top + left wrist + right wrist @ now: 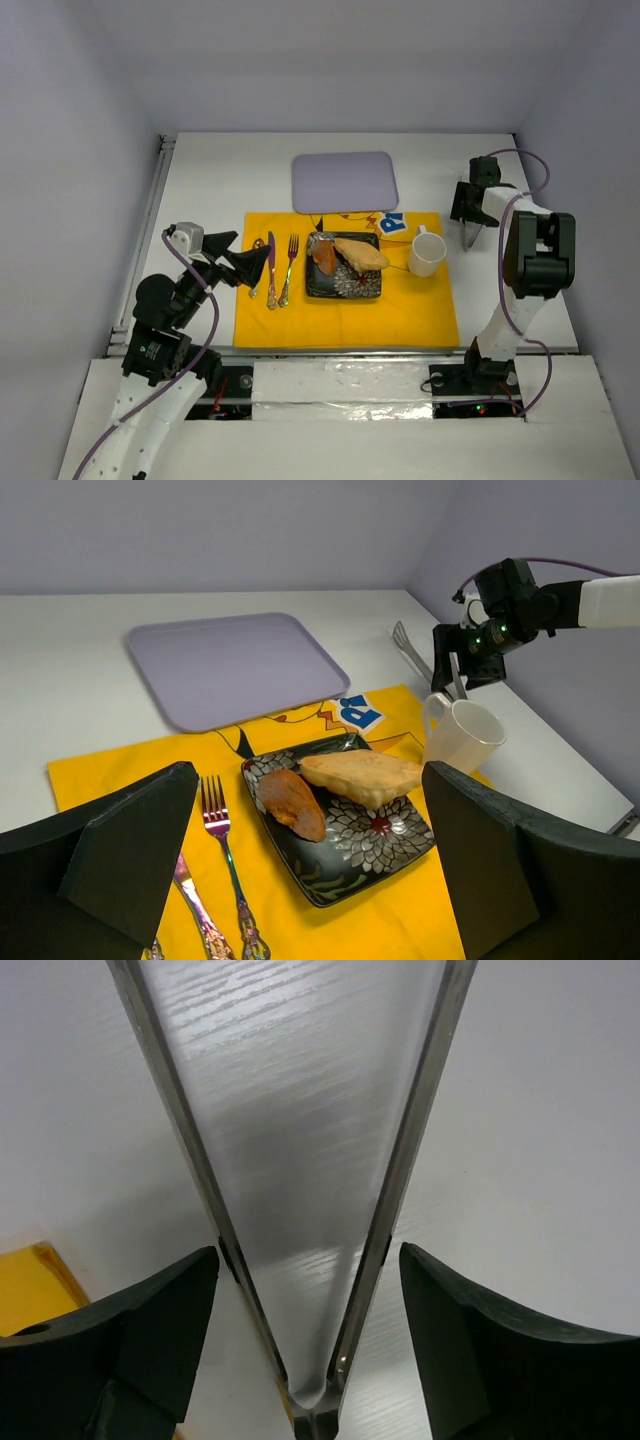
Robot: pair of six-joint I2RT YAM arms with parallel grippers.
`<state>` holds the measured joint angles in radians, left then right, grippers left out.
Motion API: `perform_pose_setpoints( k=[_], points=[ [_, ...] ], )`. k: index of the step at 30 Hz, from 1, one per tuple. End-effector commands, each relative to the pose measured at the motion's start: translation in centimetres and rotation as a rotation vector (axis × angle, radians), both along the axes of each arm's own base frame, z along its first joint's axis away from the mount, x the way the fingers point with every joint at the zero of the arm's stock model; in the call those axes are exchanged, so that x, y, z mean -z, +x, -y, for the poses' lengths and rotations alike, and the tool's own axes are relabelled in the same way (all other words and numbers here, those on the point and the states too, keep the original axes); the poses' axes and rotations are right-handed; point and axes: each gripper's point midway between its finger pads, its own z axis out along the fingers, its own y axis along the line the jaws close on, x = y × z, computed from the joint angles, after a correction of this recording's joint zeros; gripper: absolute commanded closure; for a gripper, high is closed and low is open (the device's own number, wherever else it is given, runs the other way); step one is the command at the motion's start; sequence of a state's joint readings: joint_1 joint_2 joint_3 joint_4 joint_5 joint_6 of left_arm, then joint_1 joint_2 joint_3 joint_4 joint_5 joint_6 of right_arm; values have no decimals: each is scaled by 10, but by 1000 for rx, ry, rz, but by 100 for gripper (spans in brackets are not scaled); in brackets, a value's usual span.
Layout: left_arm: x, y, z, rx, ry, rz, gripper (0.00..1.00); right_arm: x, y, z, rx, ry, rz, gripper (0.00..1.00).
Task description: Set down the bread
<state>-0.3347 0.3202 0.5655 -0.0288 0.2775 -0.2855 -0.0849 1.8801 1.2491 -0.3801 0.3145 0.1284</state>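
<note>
The bread (pixel 362 253), a pale golden slab, lies on the black flowered plate (pixel 345 288) on the yellow placemat (pixel 420 310), beside an orange-brown piece (pixel 326 257). The left wrist view shows the bread (pixel 362 776) and plate (pixel 390 830) ahead of my left gripper (pixel 310 780), which is open and empty. In the top view that gripper (pixel 240 255) hovers left of the cutlery. My right gripper (pixel 466 215) sits over the table right of the mug, its fingers opening around the two arms of metal tongs (pixel 400 1160), which are empty and spread in a V.
A white mug (pixel 427 252) stands at the placemat's right edge, close to the right gripper. A lilac tray (pixel 344 181) lies behind the placemat. A fork (pixel 289 270) and knife (pixel 271 270) lie left of the plate, just by the left fingers.
</note>
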Motion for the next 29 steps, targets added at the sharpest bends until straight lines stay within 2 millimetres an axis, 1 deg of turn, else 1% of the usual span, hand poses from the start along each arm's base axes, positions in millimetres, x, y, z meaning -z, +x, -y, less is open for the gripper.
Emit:
perform_pose_setpoints(
  k=[1, 2, 3, 6, 7, 8, 10, 11, 12, 13, 14, 15, 16, 17, 18, 19, 21, 22, 24, 25, 26, 29],
  points=[
    [-21, -3, -2, -11, -15, 44, 4, -28, 28, 9, 24, -33, 100, 19],
    [-21, -2, -3, -14, -16, 43, 4, -31, 29, 8, 24, -29, 106, 16],
    [-19, -1, -3, -16, -14, 38, 4, -36, 32, 7, 29, -20, 127, 15],
    [-19, 1, -4, -26, -13, 32, 4, -67, 45, 4, 52, 11, 245, 8],
    [-18, 1, -4, -28, -14, 27, 4, -80, 48, 3, 67, 24, 288, 7],
    [-17, 2, -4, -30, -16, 26, 3, -113, 52, 2, 78, 35, 391, 7],
    [-18, 3, -5, -40, -22, 23, 2, -152, 54, -5, 121, 103, 534, 7],
    [-16, 5, -7, -53, -29, 12, 1, -196, 49, -14, 138, 175, 680, 7],
    [-16, 5, -7, -53, -33, 9, 1, -218, 44, -16, 156, 204, 749, 2],
    [-16, 7, -8, -63, -35, 5, 1, -238, 39, -31, 111, 286, 807, 0],
    [-15, 8, -8, -67, -42, -1, 1, -263, 35, -41, 78, 341, 885, 0],
    [-15, 9, -8, -69, -43, -3, 1, -293, 14, -53, 63, 422, 978, 0],
    [-15, 10, -8, -69, -41, -7, 1, -308, 3, -66, 21, 488, 1018, 0],
    [-15, 10, -8, -72, -44, -10, 1, -332, -7, -72, -12, 525, 1107, 0],
    [-15, 10, -8, -73, -48, -8, 1, -362, -34, -84, -55, 597, 1193, 0],
    [-15, 11, -9, -77, -51, -6, 1, -355, -45, -95, -95, 645, 1186, 0],
    [-11, 12, -9, -79, -50, -12, 1, -364, -66, -102, -108, 697, 1226, 0],
    [-11, 11, -8, -76, -51, -14, 1, -364, -83, -106, -126, 706, 1243, 0],
    [-9, 13, -8, -77, -48, -21, 1, -358, -96, -105, -121, 699, 1250, 0],
    [-7, 15, -8, -86, -48, -31, 1, -360, -106, -104, -119, 682, 1270, 0],
    [-10, 17, -8, -89, -57, -23, 1, -349, -108, -103, -113, 674, 1249, 0],
    [-8, 21, -7, -89, -58, -40, 1, -337, -113, -102, -110, 652, 1230, 0]
  ],
)
